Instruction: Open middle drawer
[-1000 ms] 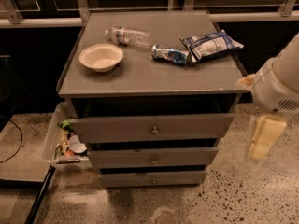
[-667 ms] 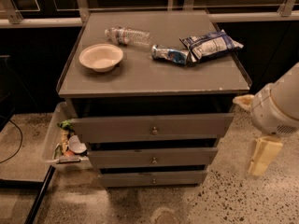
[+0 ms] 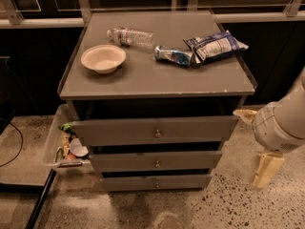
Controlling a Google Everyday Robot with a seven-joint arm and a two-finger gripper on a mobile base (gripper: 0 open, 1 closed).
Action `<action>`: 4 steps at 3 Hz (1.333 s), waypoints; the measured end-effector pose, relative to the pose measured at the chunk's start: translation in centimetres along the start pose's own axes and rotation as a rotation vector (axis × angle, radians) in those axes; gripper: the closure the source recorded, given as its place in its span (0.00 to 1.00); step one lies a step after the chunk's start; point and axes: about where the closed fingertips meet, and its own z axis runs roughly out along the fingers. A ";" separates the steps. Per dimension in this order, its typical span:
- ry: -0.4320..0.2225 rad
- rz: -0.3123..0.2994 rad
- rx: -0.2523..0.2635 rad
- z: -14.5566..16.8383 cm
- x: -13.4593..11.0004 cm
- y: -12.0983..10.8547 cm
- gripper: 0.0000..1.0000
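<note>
The middle drawer point(image 3: 143, 161) is the grey flat front with a small round knob point(image 3: 157, 164), second of three in the cabinet, below the taller top drawer point(image 3: 119, 130). A dark gap shows above its front. My gripper point(image 3: 256, 143) hangs at the cabinet's right side, level with the top and middle drawers and apart from them. One cream finger point(image 3: 265, 170) points down to the floor and the other point(image 3: 245, 115) sits near the cabinet's right corner. They stand apart and hold nothing.
On the cabinet top point(image 3: 157, 78) lie a cream bowl point(image 3: 103, 58), a plastic bottle point(image 3: 129, 35) and a can and one snack bag point(image 3: 215, 46). The lowest drawer point(image 3: 128, 182) is below. A white bin point(image 3: 62, 144) with rubbish stands at the cabinet's left on the speckled floor.
My arm and gripper have moved down and a little to the left beside the cabinet. The drawers and the things on top have not moved.
</note>
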 end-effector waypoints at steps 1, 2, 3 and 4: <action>-0.026 0.033 -0.033 1.4 0.7 0.3 0.00; -0.073 0.040 -0.060 5.7 1.6 0.8 0.00; -0.111 0.010 -0.043 11.1 2.6 0.4 0.00; -0.154 -0.037 -0.012 15.6 3.0 -0.2 0.00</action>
